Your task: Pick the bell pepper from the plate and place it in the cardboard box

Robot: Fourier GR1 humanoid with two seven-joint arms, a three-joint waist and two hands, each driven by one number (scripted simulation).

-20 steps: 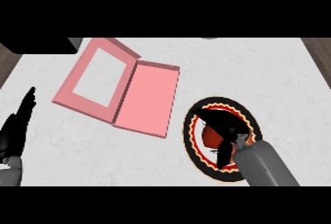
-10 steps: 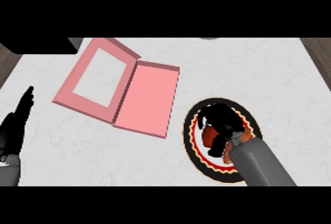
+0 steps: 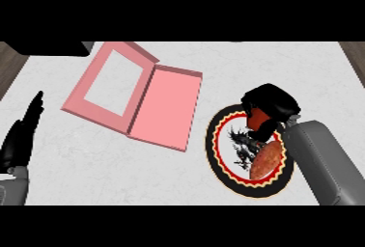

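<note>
ok so your right hand point(image 3: 271, 101) looks clenched round the pepper point(image 3: 260, 116) at the plate's point(image 3: 212, 144) far rim, left hand point(image 3: 25, 137) idle and open, so lift clear first, then swing left over the box point(image 3: 167, 108) before letting go.

Desk point(image 3: 100, 164): pale top, white with faint grey mottling, filled most of the view. Dark brown wood floor point(image 3: 10, 65) showed past its far left corner and again past the far right. Black block point(image 3: 50, 47) showed at the far-left edge. Light even, shadows soft.
</note>
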